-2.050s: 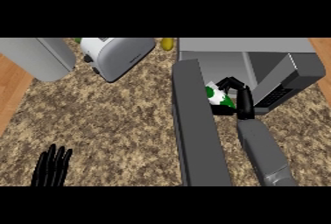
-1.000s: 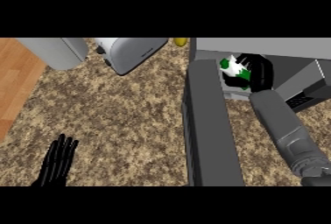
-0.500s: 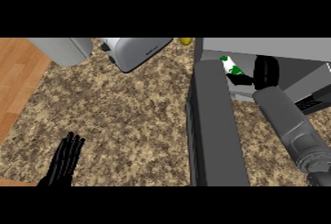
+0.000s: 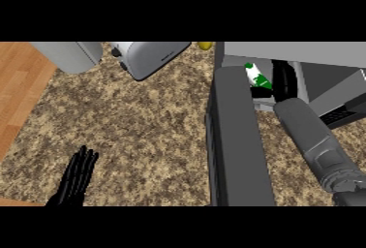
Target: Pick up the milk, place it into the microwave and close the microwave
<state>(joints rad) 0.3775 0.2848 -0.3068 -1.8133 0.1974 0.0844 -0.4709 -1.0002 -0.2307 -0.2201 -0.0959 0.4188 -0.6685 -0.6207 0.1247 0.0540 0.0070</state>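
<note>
The right robot hand (image 4: 284, 80) is inside the open cavity of the grey box-shaped microwave (image 4: 300, 49), at the far right of the table. It lies directly against the white milk carton with green print (image 4: 255, 76), on the carton's right side. Whether this robot hand has the milk carton in its hold or has let it go, I cannot tell from this view, because the black hand and the dark cavity run together. The carton lies tipped over inside the cavity, close to its left edge. The grey right forearm (image 4: 314, 140) goes in over the opening from the lower right.

The dark grey flat microwave door (image 4: 236, 145) is swung fully open and lies between the two arms. To the left of it is the speckled brown stone table (image 4: 143, 121), and a silver toaster (image 4: 154, 55) stands at its far edge. The left robot hand (image 4: 75, 178) rests open near the lower left edge.

I judge that the placing step is almost done. The next move calls for leaving the carton lying as it is, taking the right arm out without knocking it, and then pushing the door shut.
</note>
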